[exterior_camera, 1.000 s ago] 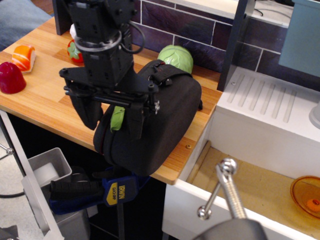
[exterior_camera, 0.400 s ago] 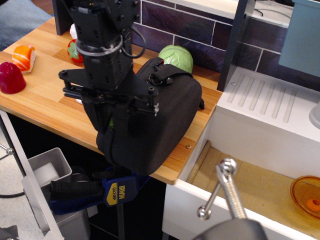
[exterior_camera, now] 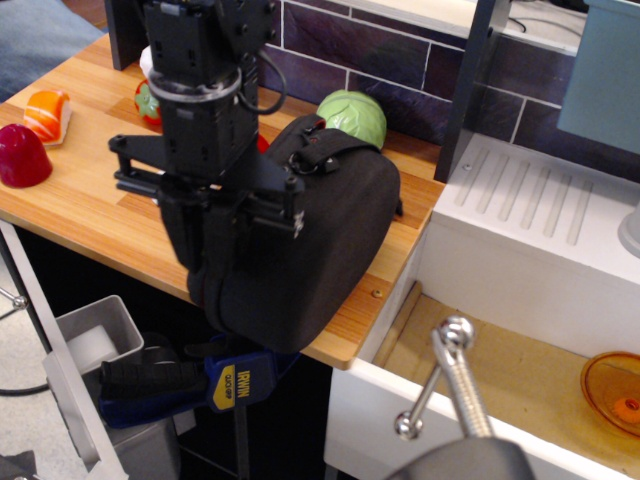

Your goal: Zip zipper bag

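The zipper bag (exterior_camera: 320,240), a large black fabric case with a strap and clip (exterior_camera: 322,152) on top, lies on the wooden counter (exterior_camera: 90,205) and overhangs its front edge. My gripper (exterior_camera: 212,280) hangs down at the bag's left front edge. Its black fingers (exterior_camera: 188,250) are pressed together against the zipper seam. The lime-green pull tab is hidden between them.
A green cabbage toy (exterior_camera: 352,115) sits behind the bag. A red toy (exterior_camera: 22,155), an orange sushi toy (exterior_camera: 47,112) and a tomato toy (exterior_camera: 148,100) lie to the left. A blue clamp (exterior_camera: 235,385) is under the counter edge. A white sink unit (exterior_camera: 530,230) is on the right.
The fingers were open with the green pull tab showing between them. They have closed on it, the tab is now covered, and the gripper has shifted slightly left.
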Robot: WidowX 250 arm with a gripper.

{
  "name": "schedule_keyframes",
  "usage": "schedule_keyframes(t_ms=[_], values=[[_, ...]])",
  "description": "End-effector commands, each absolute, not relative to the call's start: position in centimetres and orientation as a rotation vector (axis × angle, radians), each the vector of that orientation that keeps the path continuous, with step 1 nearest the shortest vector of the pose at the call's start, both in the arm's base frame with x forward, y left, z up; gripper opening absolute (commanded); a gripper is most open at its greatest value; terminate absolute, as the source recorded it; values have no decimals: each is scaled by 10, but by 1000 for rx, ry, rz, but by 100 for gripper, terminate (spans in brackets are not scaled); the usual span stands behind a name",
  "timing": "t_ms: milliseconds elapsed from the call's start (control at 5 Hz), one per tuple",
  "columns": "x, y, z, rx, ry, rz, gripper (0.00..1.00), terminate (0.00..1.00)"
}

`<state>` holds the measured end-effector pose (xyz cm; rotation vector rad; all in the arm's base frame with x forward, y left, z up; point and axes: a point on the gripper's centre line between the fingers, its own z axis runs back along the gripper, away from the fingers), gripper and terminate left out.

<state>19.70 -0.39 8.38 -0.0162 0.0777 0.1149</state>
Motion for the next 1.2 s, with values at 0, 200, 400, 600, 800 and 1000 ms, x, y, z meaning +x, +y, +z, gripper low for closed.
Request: schedule_keyframes(t_ms=[0,200,400,600,800,1000], values=[[165,4,73,26,34,36,0,0],[155,16,61,51,7,28,0,0],[158,25,33,93,-63,41,0,0],[162,28,11,116,-88,41,0,0],[165,30,-6,137,-89,44,0,0],[165,36,-24,182,-93,62,0,0]])
